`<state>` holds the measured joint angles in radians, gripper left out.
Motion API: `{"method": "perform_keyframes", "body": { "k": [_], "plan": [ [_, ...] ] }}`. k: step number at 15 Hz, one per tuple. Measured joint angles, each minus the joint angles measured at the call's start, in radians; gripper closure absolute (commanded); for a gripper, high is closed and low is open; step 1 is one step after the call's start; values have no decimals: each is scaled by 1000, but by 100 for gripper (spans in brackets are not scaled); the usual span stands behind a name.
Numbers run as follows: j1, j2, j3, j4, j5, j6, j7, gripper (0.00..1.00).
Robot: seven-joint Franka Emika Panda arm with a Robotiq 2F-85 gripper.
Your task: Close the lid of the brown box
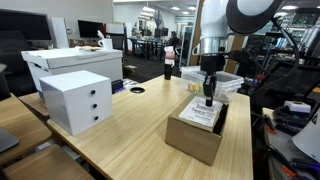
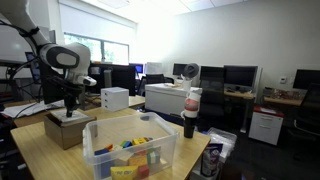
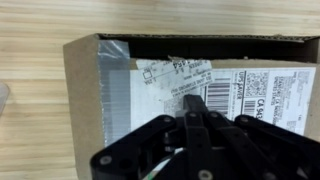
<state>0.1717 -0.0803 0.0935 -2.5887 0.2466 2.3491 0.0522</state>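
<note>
The brown box (image 1: pixel 195 135) sits on the wooden table near its edge; it also shows in an exterior view (image 2: pixel 66 130). Its lid (image 1: pixel 203 115) with the white printed label lies almost flat over the box. In the wrist view the lid (image 3: pixel 150 85) fills part of the frame, label up, with a dark gap of the box's inside along its far edge. My gripper (image 1: pixel 208 101) points straight down with its fingers together, pressing on the labelled lid; it also shows in the other exterior view (image 2: pixel 69 112) and in the wrist view (image 3: pixel 195 110).
A white drawer cabinet (image 1: pixel 77 100) stands on the table beside a large white box (image 1: pixel 70 62). A clear plastic bin (image 2: pixel 135 150) with colourful items and a dark bottle (image 2: pixel 190 115) stand nearby. A black disc (image 1: pixel 137 89) lies on the table.
</note>
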Motion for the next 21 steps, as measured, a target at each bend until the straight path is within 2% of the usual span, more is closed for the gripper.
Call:
{"method": "perform_keyframes", "body": {
  "k": [7, 11, 16, 21],
  "plan": [
    [1, 0, 4, -59, 19, 179, 0, 99],
    [2, 0, 6, -63, 28, 215, 0, 99],
    [0, 0, 6, -47, -3, 214, 6, 99],
    [-20, -9, 5, 13, -173, 122, 60, 99]
  ]
}}
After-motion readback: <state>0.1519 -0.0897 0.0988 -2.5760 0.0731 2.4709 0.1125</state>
